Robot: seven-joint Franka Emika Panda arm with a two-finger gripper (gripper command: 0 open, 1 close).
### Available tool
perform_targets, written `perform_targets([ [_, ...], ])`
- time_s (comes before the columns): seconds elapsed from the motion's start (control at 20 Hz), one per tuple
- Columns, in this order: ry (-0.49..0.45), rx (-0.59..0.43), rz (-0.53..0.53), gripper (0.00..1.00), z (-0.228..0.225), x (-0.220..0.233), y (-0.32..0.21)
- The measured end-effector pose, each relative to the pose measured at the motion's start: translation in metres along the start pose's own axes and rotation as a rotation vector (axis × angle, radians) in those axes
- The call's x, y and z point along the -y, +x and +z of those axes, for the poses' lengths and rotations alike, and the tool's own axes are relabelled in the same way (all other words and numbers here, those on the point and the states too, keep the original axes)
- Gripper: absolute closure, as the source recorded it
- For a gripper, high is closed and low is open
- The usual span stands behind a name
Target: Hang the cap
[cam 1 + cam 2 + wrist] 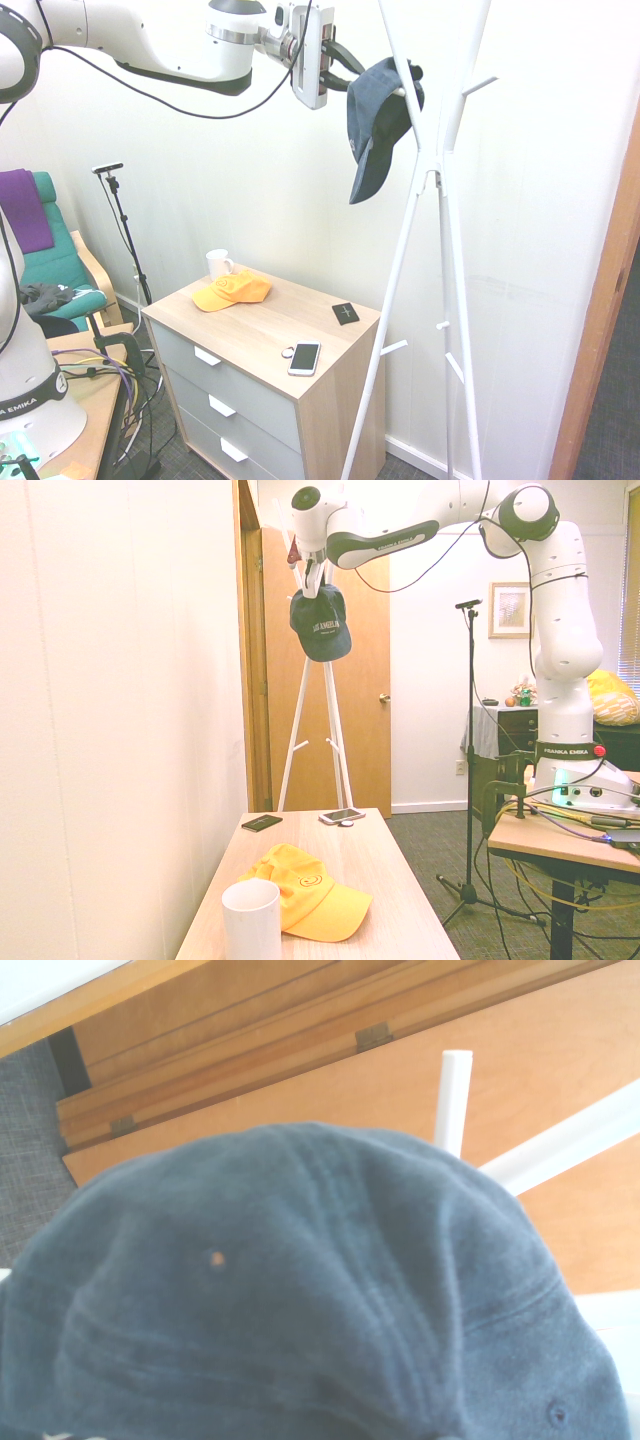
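Nearest in the second exterior view, at the near end of a pale wood-topped chest of drawers (385,880) with grey drawer fronts, stands a white cylindrical mug (252,922). Just beside it lies a yellow-orange fabric baseball cap (305,890), its curved brim turned to the right and a small dark design on its front. Toward the far end of the same top, a flat dark card (262,823) lies on the left and a white-edged smartphone with a black screen (342,816) on the right, with a small round object (346,824) just beside the phone.

Beyond the chest rises a white coat stand (333,720) with slanting poles and short pegs. High on it is the dark navy-blue baseball cap (321,623), upright against the poles, its curved brim hanging down and white lettering across the front. Whether a peg carries its weight cannot be told. The white arm (385,544) reaches over from the right, and its two-finger gripper (356,79) is right at the edge of the navy cap, the dark fingers standing a little apart.

Farther back are a light-brown wooden door (365,695) behind the stand and, to the right, a framed picture (509,611) on the wall.
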State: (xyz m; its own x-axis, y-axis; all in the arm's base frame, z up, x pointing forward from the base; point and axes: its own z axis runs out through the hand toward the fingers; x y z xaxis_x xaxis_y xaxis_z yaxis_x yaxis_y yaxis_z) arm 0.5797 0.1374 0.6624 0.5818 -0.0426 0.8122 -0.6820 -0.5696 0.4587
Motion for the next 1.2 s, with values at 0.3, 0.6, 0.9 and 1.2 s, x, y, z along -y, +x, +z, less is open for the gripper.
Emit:
perform_targets([
  [0.3, 0.001, 0.006, -0.007, 0.0, 0.003, 0.002, -0.007],
  [0.6, 0.009, 0.013, -0.01, 0.0, 0.002, 0.0, -0.017],
  [0.9, 0.02, 0.01, -0.004, 0.0, 0.001, 0.001, -0.024],
  [1.2, 0.163, 0.155, 0.035, 0.0, -0.02, 0.011, -0.035],
])
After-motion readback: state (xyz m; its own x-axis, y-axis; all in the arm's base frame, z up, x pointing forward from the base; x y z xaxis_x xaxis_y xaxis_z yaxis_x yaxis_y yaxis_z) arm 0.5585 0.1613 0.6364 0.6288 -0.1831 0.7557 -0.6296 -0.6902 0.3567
